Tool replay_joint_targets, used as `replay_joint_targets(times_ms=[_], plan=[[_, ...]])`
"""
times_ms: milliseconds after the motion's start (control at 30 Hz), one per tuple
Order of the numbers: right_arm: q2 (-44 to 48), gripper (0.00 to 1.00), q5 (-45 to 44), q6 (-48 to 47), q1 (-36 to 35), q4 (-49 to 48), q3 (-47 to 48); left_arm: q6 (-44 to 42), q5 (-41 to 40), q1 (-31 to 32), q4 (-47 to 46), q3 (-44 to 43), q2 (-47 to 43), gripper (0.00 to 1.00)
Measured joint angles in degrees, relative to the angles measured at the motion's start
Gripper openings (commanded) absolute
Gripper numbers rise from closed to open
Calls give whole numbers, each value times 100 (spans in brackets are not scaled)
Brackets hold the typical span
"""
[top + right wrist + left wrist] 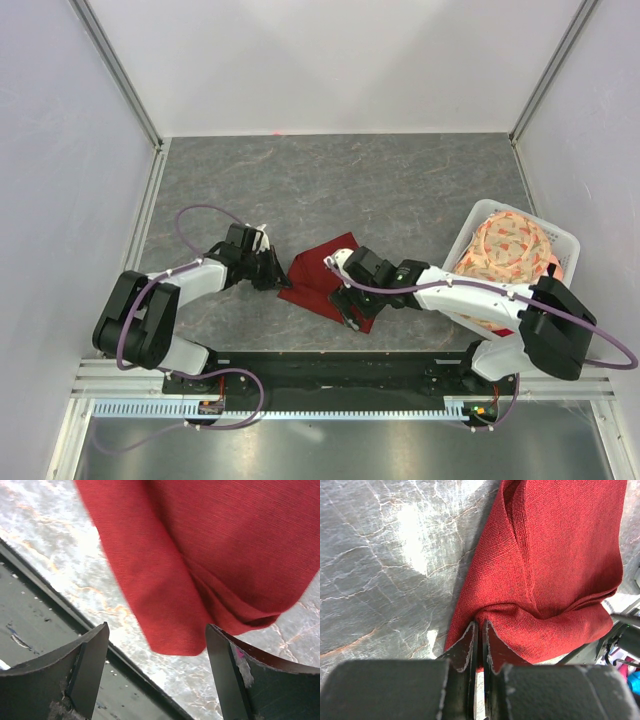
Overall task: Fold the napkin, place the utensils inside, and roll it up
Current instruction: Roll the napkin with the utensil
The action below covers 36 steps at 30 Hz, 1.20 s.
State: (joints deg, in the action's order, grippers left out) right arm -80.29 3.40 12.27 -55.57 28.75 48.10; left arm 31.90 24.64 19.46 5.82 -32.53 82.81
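Note:
The dark red napkin (320, 268) lies bunched and folded over on the grey table, in front of the arms. My left gripper (280, 272) is at the napkin's left edge. In the left wrist view it (480, 626) is shut, pinching a fold of the napkin (555, 555). My right gripper (350, 312) is over the napkin's near right corner. In the right wrist view it (157, 632) is open and empty, with a rounded corner of the napkin (225, 540) lying on the table below its fingers (92, 652). The spoon is not in view.
A white basket (562, 240) at the right holds a peach-and-cream floral cloth (510, 255). The black base rail (330, 365) runs along the near edge, close below the napkin; it also shows in the right wrist view (30, 615). White walls enclose the table.

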Motion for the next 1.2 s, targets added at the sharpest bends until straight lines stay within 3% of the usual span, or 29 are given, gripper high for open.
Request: replay_joint_targets(times_ms=[233,1200], plan=[[-122,85,-485,168,-612,87,107,0,7,0,48,-42,37,2],[-1067,87,-1327,-212,-785,302,592,0,131,0,59,-122,164,2]])
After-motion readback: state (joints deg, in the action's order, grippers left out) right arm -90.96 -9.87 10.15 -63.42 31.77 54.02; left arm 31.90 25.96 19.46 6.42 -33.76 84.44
